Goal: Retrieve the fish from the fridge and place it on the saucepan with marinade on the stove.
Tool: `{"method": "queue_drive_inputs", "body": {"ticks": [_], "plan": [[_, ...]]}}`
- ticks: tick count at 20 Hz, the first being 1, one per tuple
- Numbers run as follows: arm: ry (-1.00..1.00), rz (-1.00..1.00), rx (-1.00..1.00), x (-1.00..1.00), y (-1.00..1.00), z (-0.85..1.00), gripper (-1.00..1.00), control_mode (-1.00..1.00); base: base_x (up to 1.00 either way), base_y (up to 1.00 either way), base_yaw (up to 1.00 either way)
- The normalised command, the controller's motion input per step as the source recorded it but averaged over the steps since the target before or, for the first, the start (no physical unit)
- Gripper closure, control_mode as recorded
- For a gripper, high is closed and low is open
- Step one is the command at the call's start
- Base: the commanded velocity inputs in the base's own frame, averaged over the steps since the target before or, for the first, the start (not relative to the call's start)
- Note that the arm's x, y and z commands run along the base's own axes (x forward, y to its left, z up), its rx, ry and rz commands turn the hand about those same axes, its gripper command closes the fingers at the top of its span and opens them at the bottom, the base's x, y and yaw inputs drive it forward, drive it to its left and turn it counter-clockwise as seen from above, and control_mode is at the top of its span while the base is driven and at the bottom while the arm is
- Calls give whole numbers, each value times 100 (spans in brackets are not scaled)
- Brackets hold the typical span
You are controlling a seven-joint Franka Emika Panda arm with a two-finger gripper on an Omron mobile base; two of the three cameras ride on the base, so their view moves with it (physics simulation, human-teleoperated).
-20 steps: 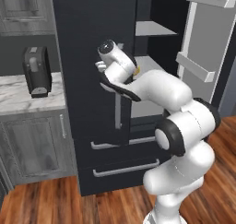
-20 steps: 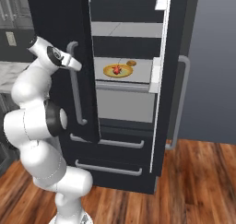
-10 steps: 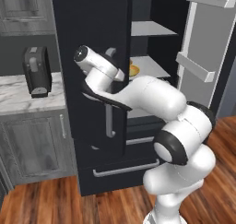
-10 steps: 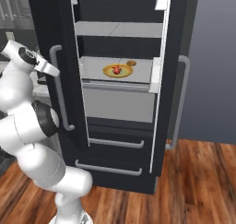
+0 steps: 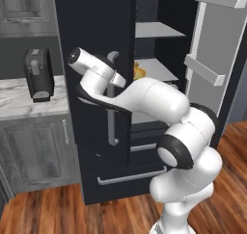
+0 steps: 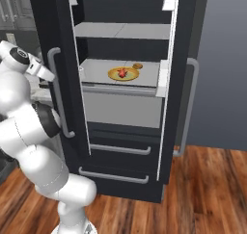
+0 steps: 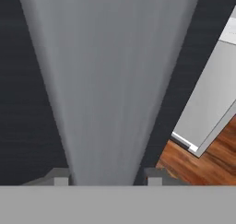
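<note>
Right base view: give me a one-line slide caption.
Fridge door swung open, fish on a yellow-rimmed plate on the middle shelf, arm at the door handle.

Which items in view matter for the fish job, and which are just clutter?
Job:
- fish, on the yellow-rimmed plate on the middle fridge shelf
- fridge, both doors open
- gripper, fingers either side of the left door handle

Clutter:
- small brown item beside the plate
- black appliance on the marble counter
- grey cabinet below
</note>
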Motion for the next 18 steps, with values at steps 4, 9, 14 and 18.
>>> {"method": "queue_drive_inputs", "body": {"ticks": [4,9,14,18], "plan": [[-2,-12,0,-41,-4,1,-100,-100,0,0,0],[0,-3,0,-6,2,3,-100,-100,0,0,0],[0,0,-1,2,5,3,-100,-100,0,0,0],[-1,0,0,-4,32,0,-100,-100,0,0,0]]}}
